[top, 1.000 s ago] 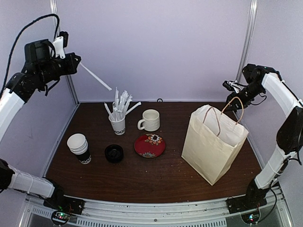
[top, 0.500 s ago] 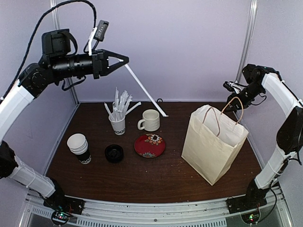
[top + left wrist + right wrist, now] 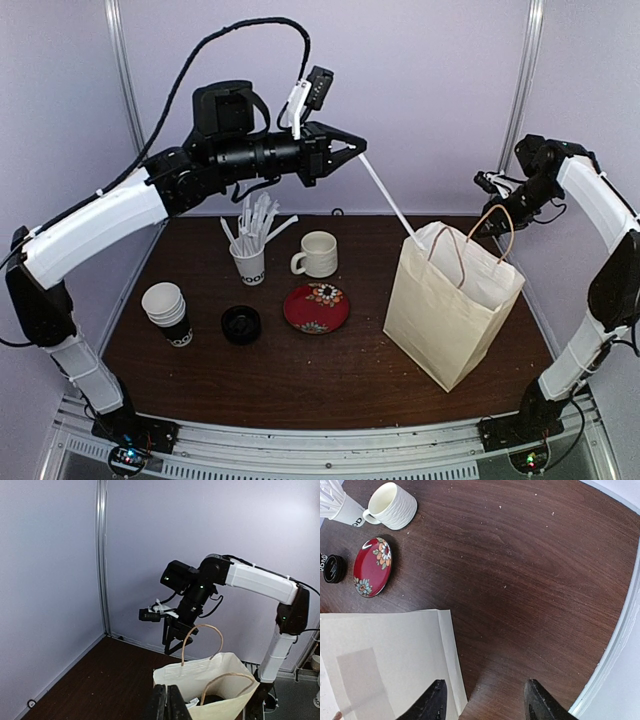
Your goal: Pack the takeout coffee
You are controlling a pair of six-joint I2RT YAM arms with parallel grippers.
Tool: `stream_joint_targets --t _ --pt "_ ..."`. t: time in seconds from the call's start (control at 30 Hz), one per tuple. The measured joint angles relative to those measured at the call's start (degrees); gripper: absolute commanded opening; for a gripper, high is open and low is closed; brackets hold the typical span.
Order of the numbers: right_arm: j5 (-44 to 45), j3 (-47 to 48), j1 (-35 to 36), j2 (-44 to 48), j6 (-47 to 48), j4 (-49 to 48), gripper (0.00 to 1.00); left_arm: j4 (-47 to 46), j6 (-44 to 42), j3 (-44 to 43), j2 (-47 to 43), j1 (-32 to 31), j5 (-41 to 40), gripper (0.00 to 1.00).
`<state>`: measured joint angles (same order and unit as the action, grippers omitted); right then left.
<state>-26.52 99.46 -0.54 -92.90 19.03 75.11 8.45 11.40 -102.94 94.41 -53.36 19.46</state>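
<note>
A small stack of black cup lids lies on the table left of the red plate; it also shows at the left edge of the right wrist view. High over the table's middle, my left gripper [image 3: 356, 151] is shut on a thin white wrapped straw [image 3: 388, 200]. The straw slants down to the rim of the cream paper bag [image 3: 445, 310]. In the left wrist view the shut gripper [image 3: 167, 691] looks into the open bag [image 3: 197, 674], where something dark [image 3: 215, 699] lies. My right gripper [image 3: 490, 210] stands open beside the bag's far handle [image 3: 500, 228], its fingers [image 3: 438, 700] empty.
A white cup full of straws [image 3: 250, 262], a cream mug [image 3: 318, 254] and a red flowered plate [image 3: 316, 307] stand mid-table. A stack of white paper cups [image 3: 168, 312] is at the left. The purple back wall [image 3: 420, 90] and the side walls enclose the table.
My left arm has swung from the far left toward the bag, carrying the straw; its lower end now reaches the bag's rim. The right arm has not moved.
</note>
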Motion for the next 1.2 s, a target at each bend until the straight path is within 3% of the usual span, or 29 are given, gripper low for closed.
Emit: stream_joint_targets --t 0.3,0.73,0.93,1.03,1.2 --pt "-0.02 -0.42 -0.02 0.48 0.02 -0.09 0.56 -3.76 0.61 -8.81 12.81 0.00 -1.38 0.00" --pt "-0.20 -0.59 -0.09 0.44 0.07 -0.20 0.56 -6.34 18.58 -24.72 29.88 -4.04 10.47 0.01" --pt "-0.39 -0.59 -0.09 0.22 0.09 -0.17 0.56 -1.95 25.53 -29.57 35.91 -6.10 14.05 0.58" --pt "-0.42 -0.59 -0.09 0.22 0.11 -0.17 0.56 3.06 24.68 -29.59 35.98 -6.05 12.46 0.69" --pt "-0.46 -0.59 -0.09 0.22 0.15 -0.17 0.56 10.43 17.75 -29.35 34.14 -5.49 6.08 0.73"
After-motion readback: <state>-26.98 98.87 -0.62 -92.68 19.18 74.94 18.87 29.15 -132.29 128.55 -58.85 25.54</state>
